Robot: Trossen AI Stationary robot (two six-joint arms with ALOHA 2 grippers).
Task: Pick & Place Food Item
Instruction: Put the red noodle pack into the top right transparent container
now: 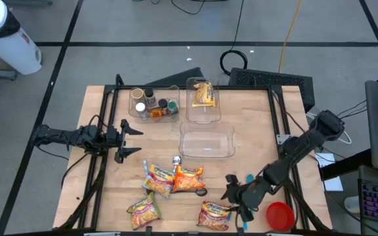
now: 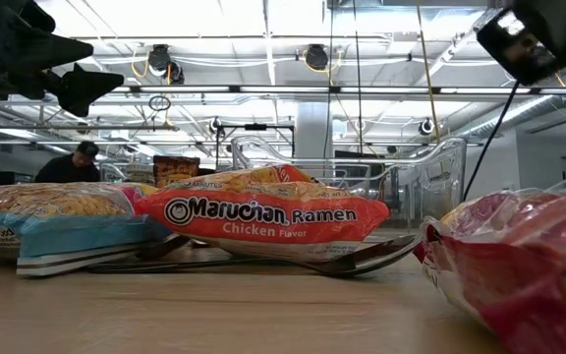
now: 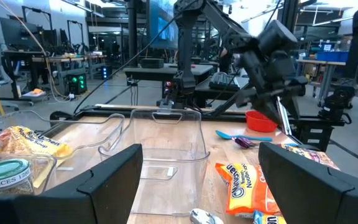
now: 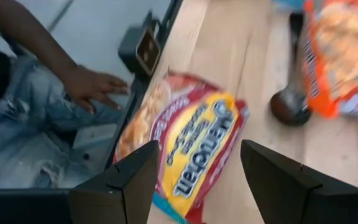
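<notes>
Several ramen packets lie flat on the wooden table: an orange one [image 1: 189,179], a blue-edged one [image 1: 157,178], one near the front [image 1: 144,208] and a red-and-yellow one [image 1: 214,214]. My right gripper [image 1: 231,196] hovers open just above the red-and-yellow packet [image 4: 191,149], slanting down toward it without touching. My left gripper [image 1: 128,139] waits open and level at the table's left side, its fingers [image 3: 117,171] framing the empty clear container [image 3: 166,140]. The orange packet [image 2: 263,211] lies in the middle of the low view.
The empty clear container [image 1: 206,139] sits mid-table. Behind it stand a container with a ramen packet [image 1: 203,98] and one with spice jars [image 1: 155,103]. A red bowl [image 1: 280,215], a blue spoon [image 1: 249,178] and a dark spoon [image 4: 289,106] lie nearby. A person's hand [image 4: 92,84] rests by the near edge.
</notes>
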